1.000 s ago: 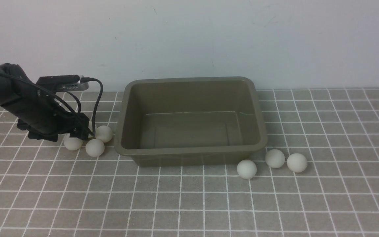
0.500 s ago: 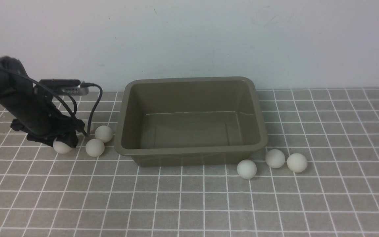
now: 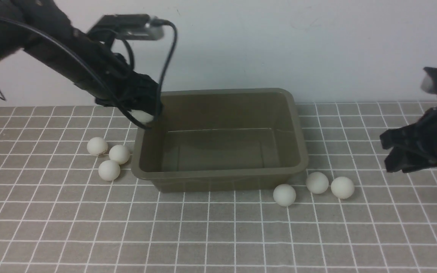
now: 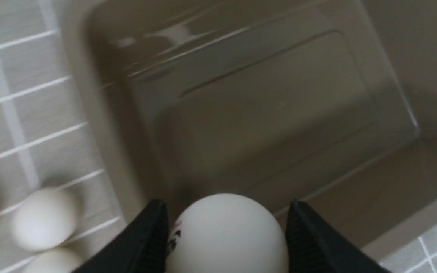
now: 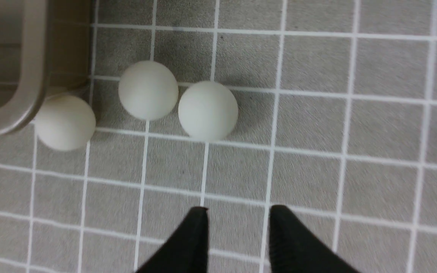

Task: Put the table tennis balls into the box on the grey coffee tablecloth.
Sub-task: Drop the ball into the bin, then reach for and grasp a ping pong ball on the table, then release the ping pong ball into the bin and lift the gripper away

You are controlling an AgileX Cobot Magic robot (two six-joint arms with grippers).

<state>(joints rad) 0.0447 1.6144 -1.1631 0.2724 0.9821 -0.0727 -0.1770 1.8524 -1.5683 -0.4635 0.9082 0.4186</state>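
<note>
Over the box's left rim, the left fingers clamp a ball; the right fingers stand apart.

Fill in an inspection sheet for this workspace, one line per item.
Surface: grey-brown cloth with a thin white grid, lying flat
Job's things: olive-brown rectangular plastic box, upright, no ball seen inside; three matte white balls on the cloth left of it, three more matte white balls near its right front corner
Clutter: nothing seen
Grippers: left gripper closed on a seventh ball, at the box's left rim; right gripper open, nothing between its fingers
Cables: black cable looping off the left arm
Surroundings: plain pale wall behind the cloth
</note>
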